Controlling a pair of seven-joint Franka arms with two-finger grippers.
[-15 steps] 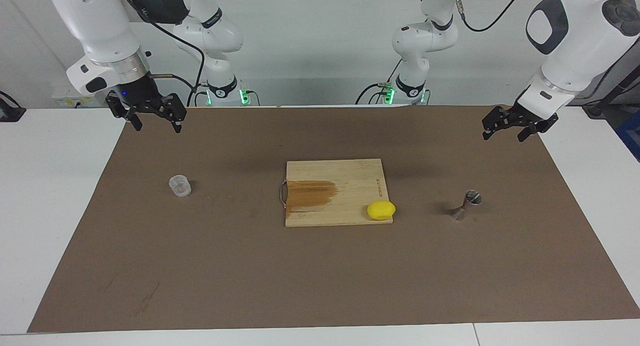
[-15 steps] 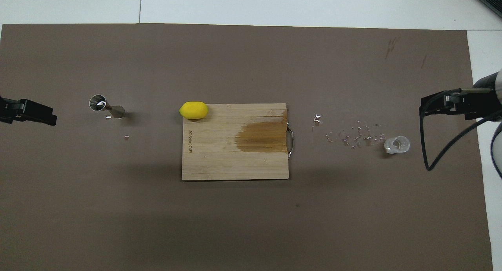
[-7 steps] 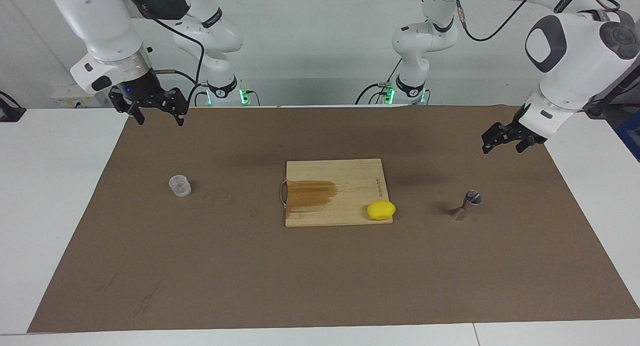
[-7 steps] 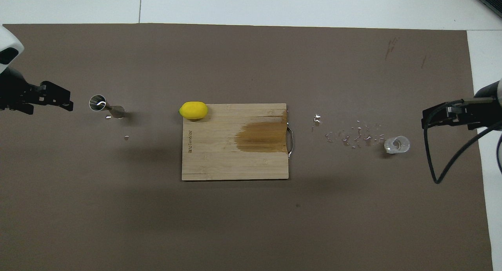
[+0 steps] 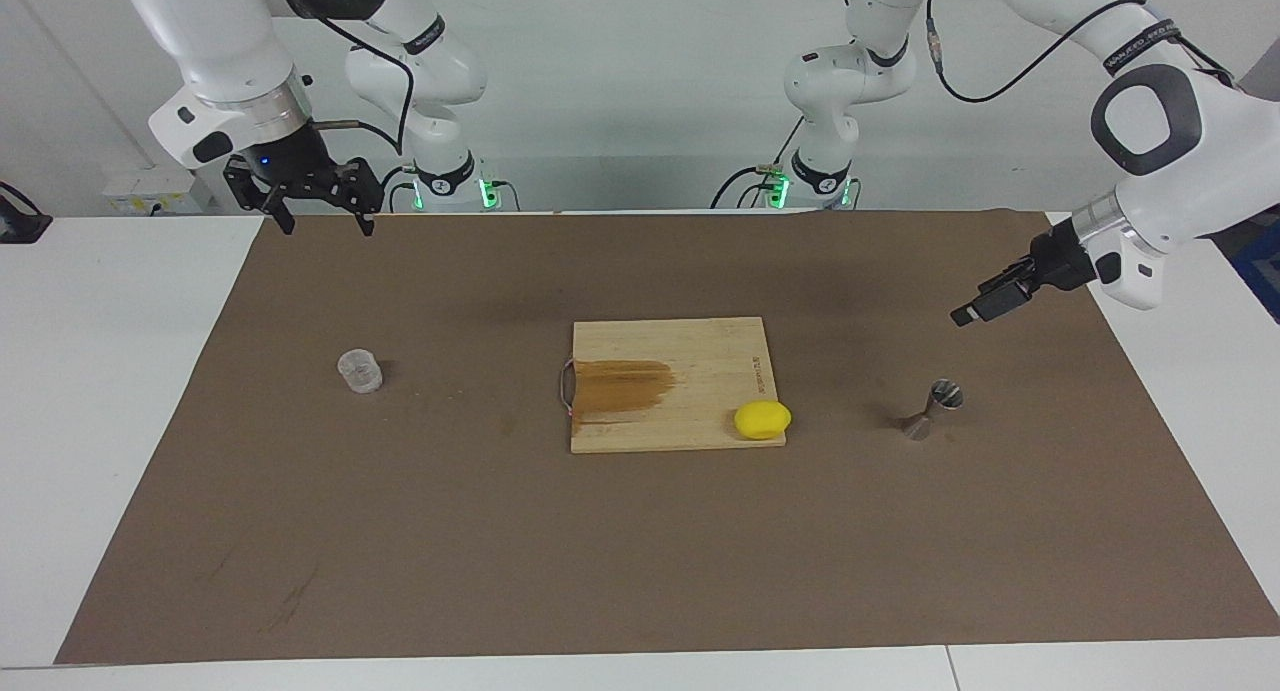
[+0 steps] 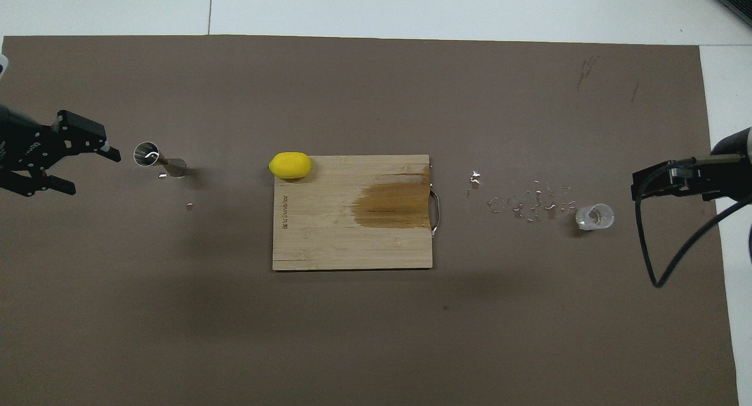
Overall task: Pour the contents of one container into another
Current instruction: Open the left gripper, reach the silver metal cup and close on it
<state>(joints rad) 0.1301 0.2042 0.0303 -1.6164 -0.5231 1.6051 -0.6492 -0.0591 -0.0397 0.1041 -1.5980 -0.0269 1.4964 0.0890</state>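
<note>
The move ahead turns on how the cup lies from the right gripper. In the facing view the cup stands on the tabletop at about five o'clock from that gripper, well below it and apart from it. The right gripper hangs over the mat's side edge at the right arm's end, fingers spread wide and pointing down, with nothing held. The cup is upright, its open mouth up, so its axis is vertical; a sideways grasp around its wall looks the likely approach.

The right arm is clearly the nearer one to the cup. The jigger stands at the left arm's end. In the overhead view it lies at about three o'clock from the left gripper, which is close beside it and spread open, empty. The facing view shows that gripper raised in the air at about one o'clock from the jigger, not touching it. The jigger seems upright on its lower cone, though its lean in both views may be only the camera angle.

Count: one cup, one jigger, one cutting board at the middle, with one lemon on its corner toward the left arm's end. A scatter of droplets lies on the mat beside the cup, toward the board. The board bears one dark wet patch near its handle.
</note>
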